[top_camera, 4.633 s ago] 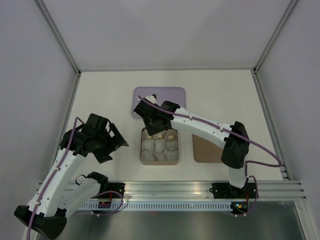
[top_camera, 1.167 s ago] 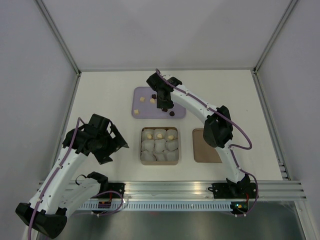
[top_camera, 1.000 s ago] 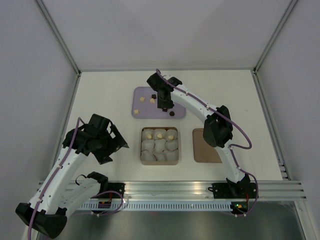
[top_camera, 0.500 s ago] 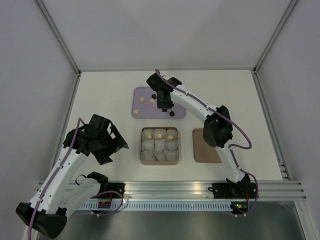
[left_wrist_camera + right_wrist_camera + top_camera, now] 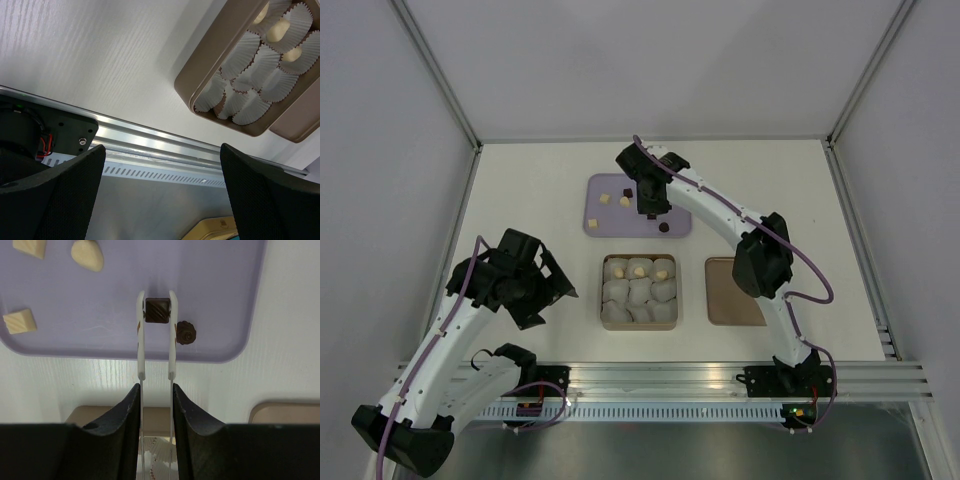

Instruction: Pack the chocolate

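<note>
While the left gripper point(image 5: 160, 200) hangs with jaws wide apart at 8 o'clock of the box point(image 5: 639, 292) of paper cups point(image 5: 260, 65), the right gripper point(image 5: 156, 307) is pinched onto a dark square chocolate point(image 5: 158, 311) over the purple tray point(image 5: 215, 290). A round dark piece point(image 5: 185, 333) crowds its right finger at 4 o'clock, with pale pieces point(image 5: 87, 254) out at 10.

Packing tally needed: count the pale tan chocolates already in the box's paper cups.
3 pale tan chocolates: left, middle, right paper cups of the brown box's far row. Other cups look empty.
</note>
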`<state>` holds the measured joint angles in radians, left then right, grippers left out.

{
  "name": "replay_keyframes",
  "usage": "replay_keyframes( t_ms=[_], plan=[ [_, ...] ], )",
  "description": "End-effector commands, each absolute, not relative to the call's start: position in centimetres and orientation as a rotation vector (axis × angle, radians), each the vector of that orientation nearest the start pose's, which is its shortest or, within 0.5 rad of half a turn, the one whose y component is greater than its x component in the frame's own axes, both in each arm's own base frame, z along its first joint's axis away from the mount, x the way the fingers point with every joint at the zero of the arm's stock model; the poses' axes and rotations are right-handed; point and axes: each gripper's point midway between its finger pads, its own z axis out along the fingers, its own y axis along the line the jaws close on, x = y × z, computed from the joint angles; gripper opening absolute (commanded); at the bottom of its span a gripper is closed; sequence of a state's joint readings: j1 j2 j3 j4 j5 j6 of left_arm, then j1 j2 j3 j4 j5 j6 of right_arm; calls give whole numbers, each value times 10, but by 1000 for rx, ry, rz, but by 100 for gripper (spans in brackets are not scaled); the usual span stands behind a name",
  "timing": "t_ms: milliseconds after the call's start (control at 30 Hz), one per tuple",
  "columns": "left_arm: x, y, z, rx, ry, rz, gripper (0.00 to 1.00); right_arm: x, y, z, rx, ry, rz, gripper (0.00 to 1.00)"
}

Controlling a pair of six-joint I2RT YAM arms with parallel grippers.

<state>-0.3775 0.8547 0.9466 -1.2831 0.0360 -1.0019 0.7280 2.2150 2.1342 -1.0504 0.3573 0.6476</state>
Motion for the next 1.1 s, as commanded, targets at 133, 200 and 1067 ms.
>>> replay_keyframes(
  t_ms=[133, 200, 1067],
  plan=[
    [130, -102, 163, -879, 2694, -450, 100, 402, 302, 177, 13, 2490, 81, 6],
    [131, -102, 163, -883, 2691, -452, 99, 399, 300, 184, 21, 2484, 88, 5],
    [135, -105, 175, -862, 2672, -482, 100, 210, 289, 220, -171, 2613, 156, 5]
  ],
)
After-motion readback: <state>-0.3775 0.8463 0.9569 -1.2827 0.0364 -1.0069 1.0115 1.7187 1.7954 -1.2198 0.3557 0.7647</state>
